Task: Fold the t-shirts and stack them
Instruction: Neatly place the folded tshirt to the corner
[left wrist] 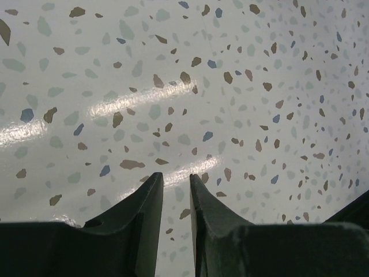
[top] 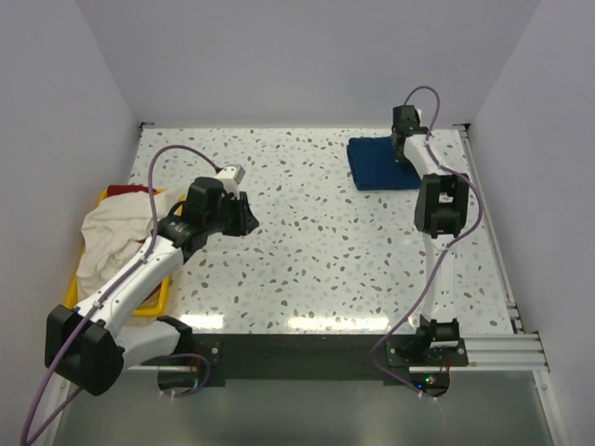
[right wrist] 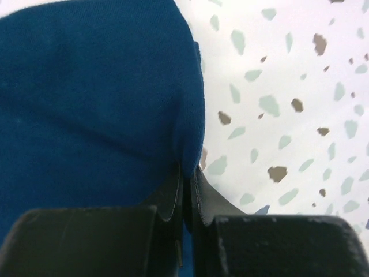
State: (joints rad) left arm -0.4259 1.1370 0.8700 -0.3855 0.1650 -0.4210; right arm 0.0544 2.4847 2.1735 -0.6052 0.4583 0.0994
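The navy blue t-shirt (top: 379,163) is folded into a flat, thick rectangle with rounded corners. It lies on the counter (top: 316,242) near the far right corner. Its long side runs about parallel to the far edge and is turned a little. No print shows on the upper face. In the right wrist view the cloth (right wrist: 92,98) looks soft and matte, with a fine knit and a rounded folded edge.

The right gripper (top: 403,156) is at the right side of this shirt. Its two black fingers are pressed together (right wrist: 187,170) and pinch the folded edge of the cloth.

The cream-white t-shirt (top: 107,237) is a loose, wrinkled heap hanging over the yellow bin (top: 153,302) at the left edge of the counter. A small piece of red cloth (top: 121,190) shows at the far end of the bin.

The left gripper (top: 246,218) hangs over the left half of the counter, well apart from both shirts. Its fingers (left wrist: 176,179) stand only a little apart and hold nothing. The counter is smooth and glossy, white with brown, blue and green flecks.
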